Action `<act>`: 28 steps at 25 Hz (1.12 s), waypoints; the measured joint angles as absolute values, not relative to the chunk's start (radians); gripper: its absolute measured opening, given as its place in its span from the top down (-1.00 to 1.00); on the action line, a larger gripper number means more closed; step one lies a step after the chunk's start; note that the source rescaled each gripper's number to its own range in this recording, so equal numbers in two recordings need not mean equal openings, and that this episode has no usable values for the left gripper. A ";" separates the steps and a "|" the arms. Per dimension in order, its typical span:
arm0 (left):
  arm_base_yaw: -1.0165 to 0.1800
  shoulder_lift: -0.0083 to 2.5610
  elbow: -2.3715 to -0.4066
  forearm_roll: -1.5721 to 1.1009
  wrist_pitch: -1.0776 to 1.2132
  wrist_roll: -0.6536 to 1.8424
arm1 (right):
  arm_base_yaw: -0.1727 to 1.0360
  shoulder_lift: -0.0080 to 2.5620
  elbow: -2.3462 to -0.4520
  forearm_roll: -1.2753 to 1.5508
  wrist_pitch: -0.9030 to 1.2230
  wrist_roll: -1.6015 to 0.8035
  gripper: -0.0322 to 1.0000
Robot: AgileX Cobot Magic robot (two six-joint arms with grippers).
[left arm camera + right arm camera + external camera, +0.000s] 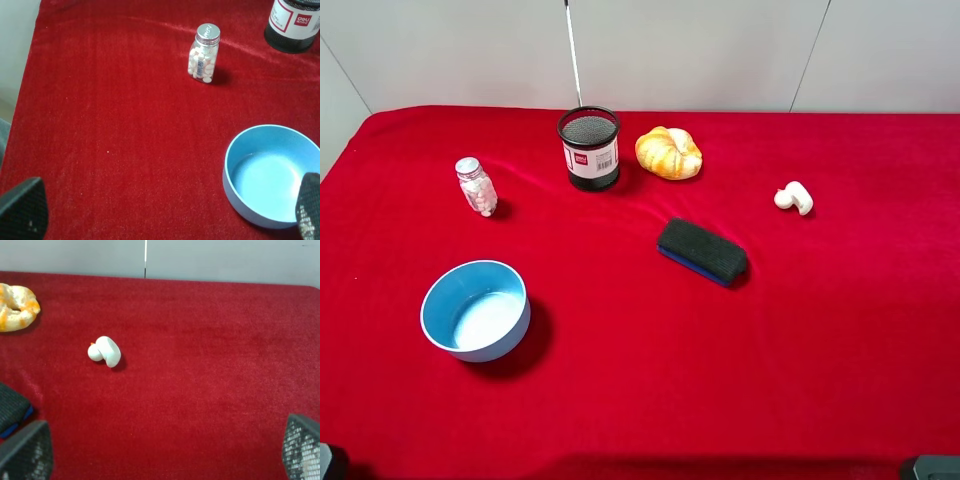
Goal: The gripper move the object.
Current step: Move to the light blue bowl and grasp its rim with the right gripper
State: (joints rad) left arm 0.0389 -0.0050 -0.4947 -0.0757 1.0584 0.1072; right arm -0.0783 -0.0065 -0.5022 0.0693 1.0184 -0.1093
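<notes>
Nearer arm: left gripper — light-blue bowl ahead, off to one side of its jaws
Jaws: left and right gripper spread wide, empty

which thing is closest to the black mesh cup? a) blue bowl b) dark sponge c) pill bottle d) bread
d: in the high view the bread lies just right of the cup, nearer to it than any other item.
</notes>
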 joint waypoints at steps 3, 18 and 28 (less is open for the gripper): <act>0.039 -0.005 -0.495 -0.076 1.058 0.107 | -0.078 -0.006 -0.502 0.069 1.018 -0.109 -1.00; 0.039 -0.005 -0.495 -0.076 1.058 0.107 | -0.078 -0.006 -0.502 0.069 1.018 -0.109 -1.00; 0.039 -0.005 -0.495 -0.076 1.058 0.107 | -0.078 -0.006 -0.502 0.088 1.019 -0.122 -1.00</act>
State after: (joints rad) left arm 0.0389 -0.0050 -0.4947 -0.0757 1.0584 0.1072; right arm -0.0783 -0.0065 -0.5022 0.0877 1.0192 -0.1218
